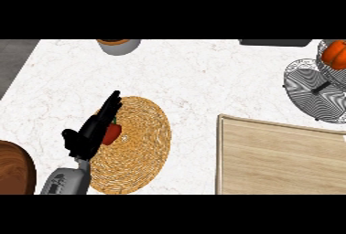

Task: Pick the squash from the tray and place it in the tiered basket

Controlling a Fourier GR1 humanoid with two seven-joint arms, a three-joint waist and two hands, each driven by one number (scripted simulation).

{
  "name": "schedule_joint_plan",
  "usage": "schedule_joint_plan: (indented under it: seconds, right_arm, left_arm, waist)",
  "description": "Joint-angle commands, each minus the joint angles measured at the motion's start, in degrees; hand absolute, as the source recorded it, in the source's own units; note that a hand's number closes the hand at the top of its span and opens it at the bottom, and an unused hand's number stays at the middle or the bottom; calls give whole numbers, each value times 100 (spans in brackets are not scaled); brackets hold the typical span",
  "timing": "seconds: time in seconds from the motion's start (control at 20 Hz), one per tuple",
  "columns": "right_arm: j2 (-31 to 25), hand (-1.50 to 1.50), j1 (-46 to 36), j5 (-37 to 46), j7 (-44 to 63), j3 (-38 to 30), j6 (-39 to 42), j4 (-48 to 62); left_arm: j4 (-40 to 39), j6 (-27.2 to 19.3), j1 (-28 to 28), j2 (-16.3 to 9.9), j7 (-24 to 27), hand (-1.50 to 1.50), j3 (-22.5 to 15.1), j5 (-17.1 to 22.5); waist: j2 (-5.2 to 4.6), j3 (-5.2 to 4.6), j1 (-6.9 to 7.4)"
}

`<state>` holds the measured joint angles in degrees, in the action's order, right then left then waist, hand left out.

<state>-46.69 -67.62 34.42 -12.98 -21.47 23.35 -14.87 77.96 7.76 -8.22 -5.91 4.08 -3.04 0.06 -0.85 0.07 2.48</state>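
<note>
A round woven tray [138, 151] lies on the white counter at the lower left. On its left part sits a red-orange squash [113, 132], partly hidden by my left hand [91, 132]. The hand comes in from the lower edge and lies over the squash's left side, fingers straight and pointing up, thumb spread out to the left. The wire tiered basket [317, 89] stands at the far right edge, and an orange vegetable [334, 54] rests in its upper tier. My right hand does not show.
A pale wooden cutting board [280, 157] fills the lower right, between tray and basket. A dark wooden bowl [13, 169] sits at the lower left edge. A grey pot [119, 45] stands at the back, and a dark object [276, 42] at the back right.
</note>
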Motion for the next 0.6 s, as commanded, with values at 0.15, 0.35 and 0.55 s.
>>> schedule_joint_plan:
  seconds: [0.15, 0.35, 0.55]
  right_arm:
    - [342, 150, 22, -408, 666, -422, 185, 678]
    - [47, -150, -406, -752, 1749, -740, 859, 1024]
    - [53, -150, -483, -1185, 2122, -1115, 706, 941]
  left_arm:
    - [231, 35, 160, 15, 42, 0, -88, -41]
    - [51, -63, 22, 99, 31, 0, -36, -53]
    - [101, 27, -23, -1, -145, 0, 32, 6]
  waist:
    - [-6, 3, 37]
    - [-12, 0, -1]
    - [1, 1, -34]
